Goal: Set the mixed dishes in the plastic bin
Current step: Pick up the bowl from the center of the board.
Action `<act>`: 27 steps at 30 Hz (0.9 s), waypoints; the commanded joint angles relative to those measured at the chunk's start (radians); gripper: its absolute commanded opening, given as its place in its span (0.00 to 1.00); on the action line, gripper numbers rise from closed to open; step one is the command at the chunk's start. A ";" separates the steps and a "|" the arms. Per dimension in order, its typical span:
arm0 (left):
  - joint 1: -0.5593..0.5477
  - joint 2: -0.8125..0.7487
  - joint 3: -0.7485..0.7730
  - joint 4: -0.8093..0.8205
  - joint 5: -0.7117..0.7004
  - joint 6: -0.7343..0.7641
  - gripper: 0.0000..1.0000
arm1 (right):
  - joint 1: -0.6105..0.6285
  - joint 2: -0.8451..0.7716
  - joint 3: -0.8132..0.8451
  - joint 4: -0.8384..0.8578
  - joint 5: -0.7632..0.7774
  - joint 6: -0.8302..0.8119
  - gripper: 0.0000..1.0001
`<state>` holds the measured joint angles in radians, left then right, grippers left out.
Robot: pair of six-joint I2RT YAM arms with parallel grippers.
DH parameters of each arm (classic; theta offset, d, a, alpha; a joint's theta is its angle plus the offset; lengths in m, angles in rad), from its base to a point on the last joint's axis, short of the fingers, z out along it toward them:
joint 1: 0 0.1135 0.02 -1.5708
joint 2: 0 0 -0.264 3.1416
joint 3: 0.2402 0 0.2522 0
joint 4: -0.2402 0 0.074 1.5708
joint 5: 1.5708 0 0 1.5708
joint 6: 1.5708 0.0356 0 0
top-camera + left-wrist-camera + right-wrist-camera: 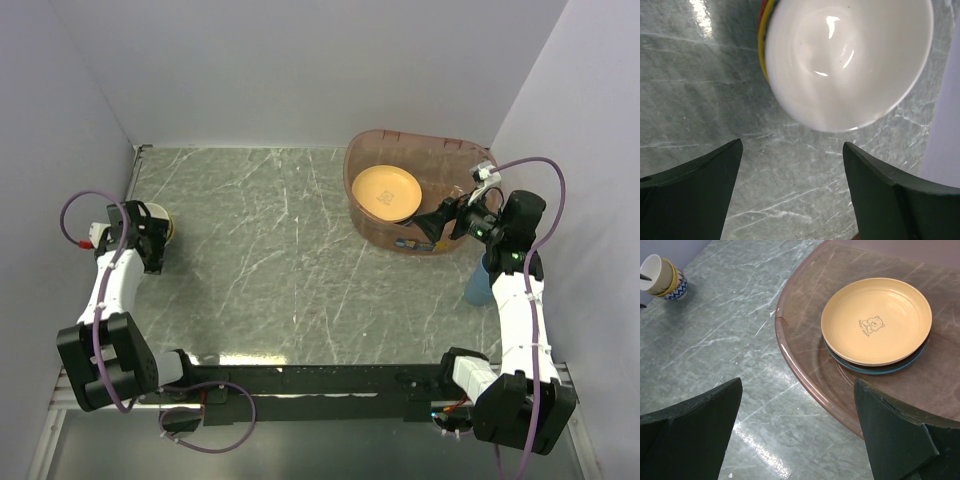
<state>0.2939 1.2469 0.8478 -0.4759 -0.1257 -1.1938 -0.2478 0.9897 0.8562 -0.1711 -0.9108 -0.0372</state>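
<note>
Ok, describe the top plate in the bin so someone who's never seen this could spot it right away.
Start at the large translucent pinkish-brown bin at the far right of the table. Two plates are stacked inside it; take the yellow-orange plate on top. Unlike the darker, blue-rimmed plate beneath, it is pale orange with a small bear drawing at its centre.

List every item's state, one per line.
Translucent pinkish-brown plastic bin: upright, holding two plates.
Round yellow-orange plate: in it, stacked on top.
Blue-rimmed plate: underneath, mostly hidden.
Small cream bowl: nested in patterned bowl, on table.
Light blue plastic cup: on table, outside bin.
Left tool: open, bowl ahead.
Right tool: open, empty.
</note>
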 commanded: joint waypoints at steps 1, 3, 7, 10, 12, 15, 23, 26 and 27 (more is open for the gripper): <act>0.021 0.011 0.043 0.034 0.020 -0.035 0.85 | -0.008 0.000 0.006 0.042 -0.010 0.000 1.00; 0.027 0.017 0.043 0.037 0.018 -0.038 0.84 | -0.007 0.003 0.006 0.038 -0.008 -0.001 1.00; 0.037 0.023 0.043 0.045 0.018 -0.039 0.79 | -0.007 0.001 0.006 0.038 -0.008 -0.003 1.00; 0.045 0.028 0.042 0.048 0.020 -0.039 0.77 | -0.005 0.000 0.007 0.036 -0.008 -0.003 1.00; 0.053 0.036 0.042 0.057 0.024 -0.039 0.75 | -0.005 0.000 0.007 0.036 -0.008 -0.004 1.00; 0.063 0.051 0.046 0.068 0.035 -0.043 0.71 | -0.007 -0.002 0.007 0.035 -0.007 -0.004 1.00; 0.085 0.115 0.065 0.091 0.067 -0.049 0.61 | -0.007 -0.005 0.009 0.031 -0.003 -0.009 1.00; 0.093 0.129 0.063 0.102 0.086 -0.053 0.54 | -0.007 -0.006 0.010 0.028 -0.002 -0.010 1.00; 0.096 0.131 0.062 0.108 0.098 -0.058 0.51 | -0.007 -0.009 0.010 0.028 0.000 -0.012 1.00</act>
<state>0.3744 1.3632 0.8757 -0.4126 -0.0738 -1.2236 -0.2478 0.9916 0.8562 -0.1719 -0.9104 -0.0383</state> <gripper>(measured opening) 0.567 0.997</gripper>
